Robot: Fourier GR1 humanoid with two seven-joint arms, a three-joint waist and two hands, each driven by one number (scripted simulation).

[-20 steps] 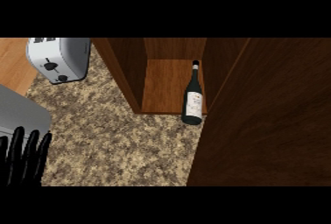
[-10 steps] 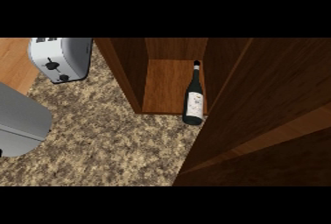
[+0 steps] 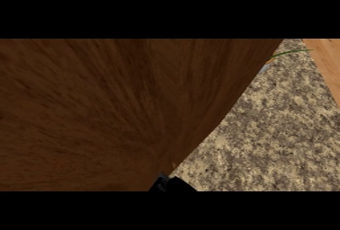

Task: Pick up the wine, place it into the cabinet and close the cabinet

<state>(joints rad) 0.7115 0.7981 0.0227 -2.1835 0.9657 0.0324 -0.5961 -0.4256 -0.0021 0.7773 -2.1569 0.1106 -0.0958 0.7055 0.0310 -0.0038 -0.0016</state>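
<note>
The brown wooden cabinet door (image 3: pixel 113 117) fills the left and middle of the head view, very close to the camera. It hides the cabinet's inside and the wine bottle. A small black piece of a hand (image 3: pixel 170 184) shows at the lower edge, right at the door's lower corner. I take it for my right hand. Too little of it shows to tell how it is held. My left hand is nowhere in the view.
The speckled stone counter (image 3: pixel 279 134) shows to the right of the door. At the top right runs a light wooden strip (image 3: pixel 327 58), with a thin green stem (image 3: pixel 292 53) beside it.
The door has swung across the view and now covers the open cabinet, the bottle and the toaster. The left hand, seen at the lower left a second ago, has gone from view.
</note>
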